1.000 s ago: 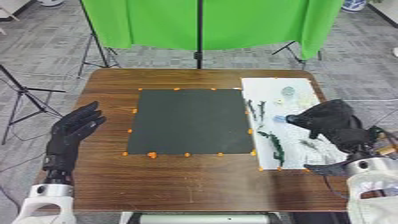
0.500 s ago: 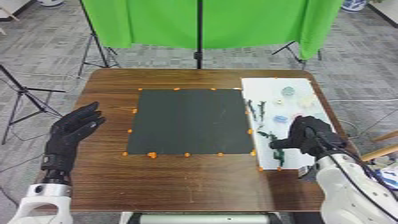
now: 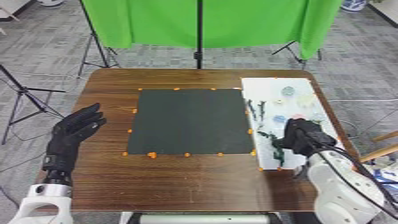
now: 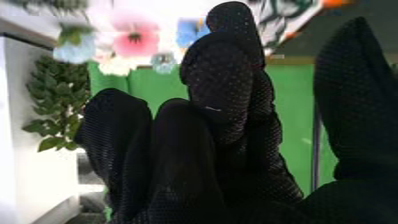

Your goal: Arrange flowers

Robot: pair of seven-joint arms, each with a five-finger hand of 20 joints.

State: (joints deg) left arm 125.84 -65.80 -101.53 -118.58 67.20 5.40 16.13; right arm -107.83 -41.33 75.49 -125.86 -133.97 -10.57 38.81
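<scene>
One right hand (image 3: 306,136), fingers curled, was over one white board (image 3: 265,87), near one pink flower (image 4: 135,40). One left hand (image 3: 75,129) was left, fingers straight.

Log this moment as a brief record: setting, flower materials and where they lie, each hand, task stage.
setting: brown table, green cloth behind it
centre: dark square mat, orange marks round its edge
flower materials: on the white sheet, right of the mat; dark twigs and a green sprig on its left side; pink flower in the right wrist view
right hand: over the sheet's near part, fingers curled
left hand: at the table's left side, fingers extended
stage: no flowers on the mat
</scene>
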